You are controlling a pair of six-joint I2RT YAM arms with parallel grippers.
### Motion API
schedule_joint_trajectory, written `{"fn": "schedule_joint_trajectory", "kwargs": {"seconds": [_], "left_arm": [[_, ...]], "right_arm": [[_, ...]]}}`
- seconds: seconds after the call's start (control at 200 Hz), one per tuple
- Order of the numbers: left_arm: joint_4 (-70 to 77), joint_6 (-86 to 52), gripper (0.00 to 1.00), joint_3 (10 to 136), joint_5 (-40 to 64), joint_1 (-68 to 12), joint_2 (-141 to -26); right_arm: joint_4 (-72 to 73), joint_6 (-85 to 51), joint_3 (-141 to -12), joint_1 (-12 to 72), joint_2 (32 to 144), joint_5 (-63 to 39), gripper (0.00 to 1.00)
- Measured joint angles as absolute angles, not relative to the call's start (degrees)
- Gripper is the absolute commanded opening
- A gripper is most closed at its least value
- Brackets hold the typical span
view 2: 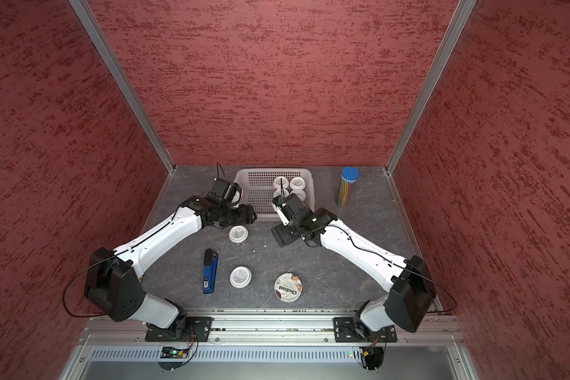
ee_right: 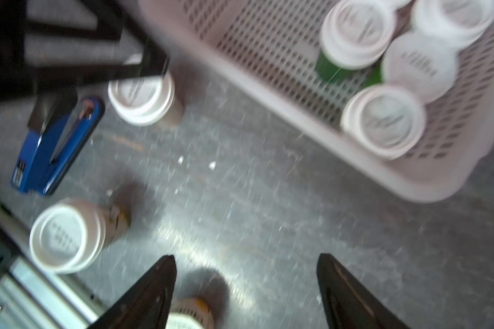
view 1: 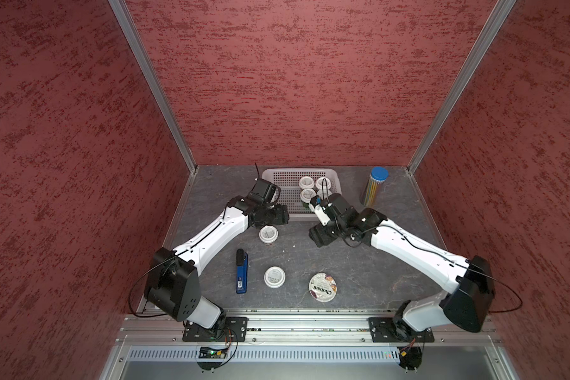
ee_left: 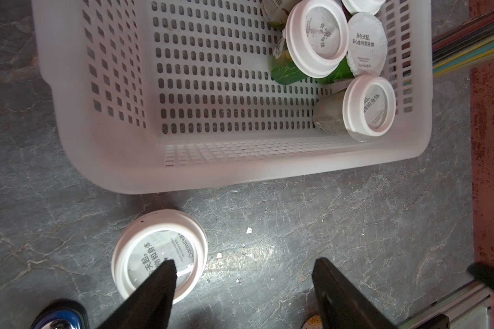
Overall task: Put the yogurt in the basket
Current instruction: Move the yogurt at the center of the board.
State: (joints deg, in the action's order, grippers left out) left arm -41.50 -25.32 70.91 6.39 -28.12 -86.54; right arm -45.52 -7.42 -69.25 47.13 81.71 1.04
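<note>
Spreading under everything, the dark marbled worktop (view 1: 359, 263) carries the pale perforated basket (view 1: 285, 190) at its far middle, and both arms reach toward the basket's near side. The left gripper (ee_left: 244, 262) hangs open and holds nothing. Its wrist view shows one finger (ee_left: 157, 290) crossing over the lid of a small yogurt cup (ee_left: 154, 245), which stands on the worktop just outside the basket's near wall; whether they touch cannot be told. In both top views the arm hides those fingers and only that cup (view 1: 268, 234) shows. The right gripper (ee_right: 247, 257) is likewise spread wide and empty over bare worktop, in a blurred picture.

A tall blue-capped tube of pencils (view 1: 374, 187) stands right of the basket. A blue stapler (view 1: 241, 273) lies near the front left. The wide Chobani cup (view 1: 323, 287) and another small cup (view 1: 274, 277) sit at the front, well apart from the basket.

At the basket's right end, a top view shows three lids (view 1: 306, 182) clearly, with the right wrist covering part of the group. The left wrist view shows at least four cups (ee_left: 315, 37) there.
</note>
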Motion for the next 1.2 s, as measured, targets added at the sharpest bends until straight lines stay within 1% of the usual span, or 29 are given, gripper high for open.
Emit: {"fn": "schedule_joint_trajectory", "kwargs": {"seconds": [0.11,0.19,0.29,0.476,0.511,0.541,0.786,1.202], "left_arm": [[-41.5,-25.6,0.79,70.4,5.8,-29.0,-86.3],[-41.5,-25.7,0.79,69.9,5.5,-29.3,-86.1],[-41.5,-25.8,0.79,69.2,5.3,-29.3,-86.0],[-41.5,-25.9,0.80,68.6,4.5,-29.3,-85.0],[-41.5,-25.9,0.80,68.6,4.4,-29.3,-84.8],[-41.5,-25.9,0.80,68.6,4.4,-29.3,-84.7],[-41.5,-25.9,0.80,68.6,4.4,-28.9,-84.4],[-41.5,-25.9,0.80,68.6,4.4,-28.3,-84.4]], "right_arm": [[-47.7,-10.0,-63.8,52.7,77.6,0.3,0.87],[-48.5,-11.9,-61.3,56.2,76.0,-0.1,0.85],[-48.8,-14.4,-59.4,59.5,76.0,-0.4,0.86],[-49.2,-18.2,-55.8,63.6,76.0,-1.0,0.95],[-49.2,-18.7,-55.4,64.1,76.0,-1.0,0.98],[-49.2,-19.1,-55.1,64.6,76.1,-1.1,0.99],[-49.3,-22.3,-53.8,66.6,79.6,-0.8,0.98],[-50.7,-25.6,-53.3,66.8,80.1,4.3,0.99]]}}
